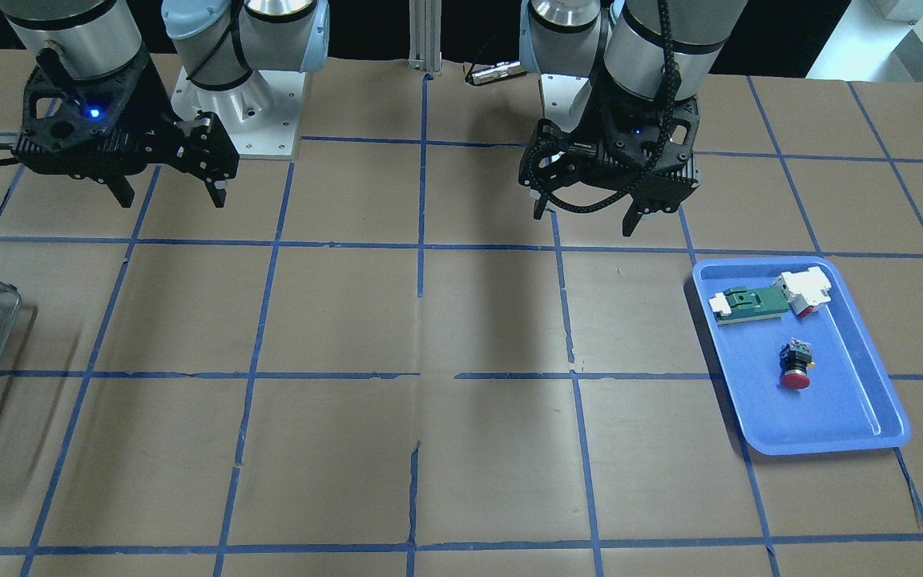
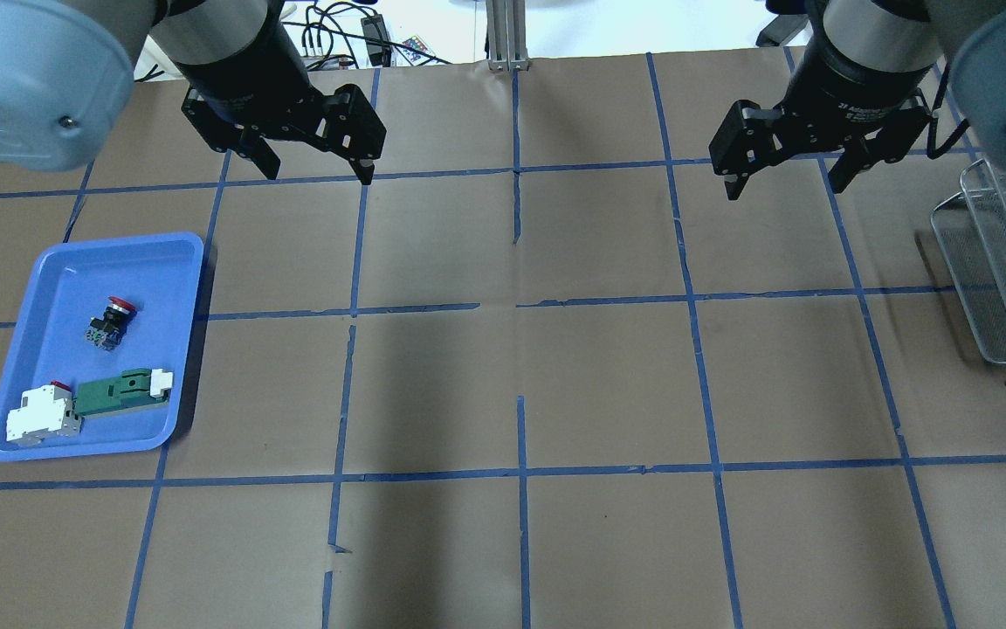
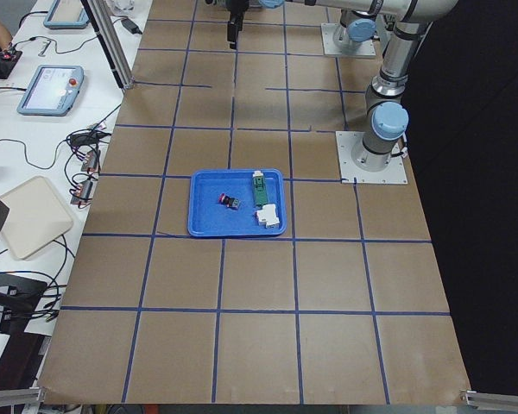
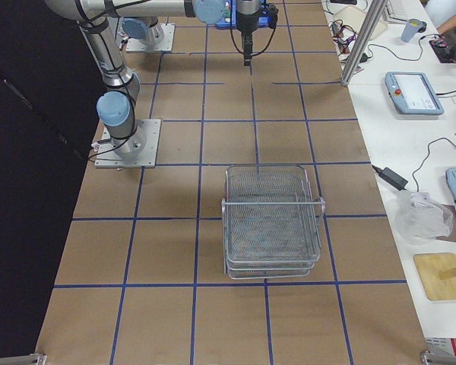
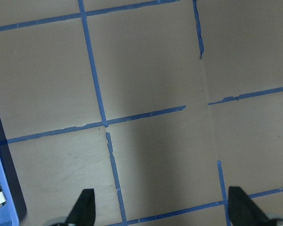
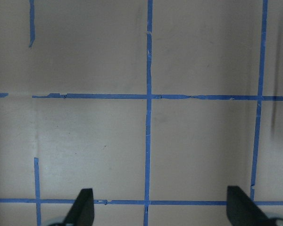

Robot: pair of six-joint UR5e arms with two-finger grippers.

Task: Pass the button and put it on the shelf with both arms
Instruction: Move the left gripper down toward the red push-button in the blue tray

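The button (image 1: 796,367), red cap and black body, lies on its side in the blue tray (image 1: 822,445). It also shows in the overhead view (image 2: 110,319) and the exterior left view (image 3: 227,201). My left gripper (image 2: 320,173) is open and empty, hanging above the table beyond the tray; it also shows in the front view (image 1: 586,218) and its own wrist view (image 5: 161,209). My right gripper (image 2: 788,187) is open and empty near the shelf (image 2: 1001,262), a grey wire rack also seen from the right side (image 4: 271,220).
The tray also holds a flat green-and-white part (image 2: 119,391) and a white block with red (image 2: 40,415). The table is brown paper with blue tape lines. Side benches carry tablets and cables (image 3: 52,89).
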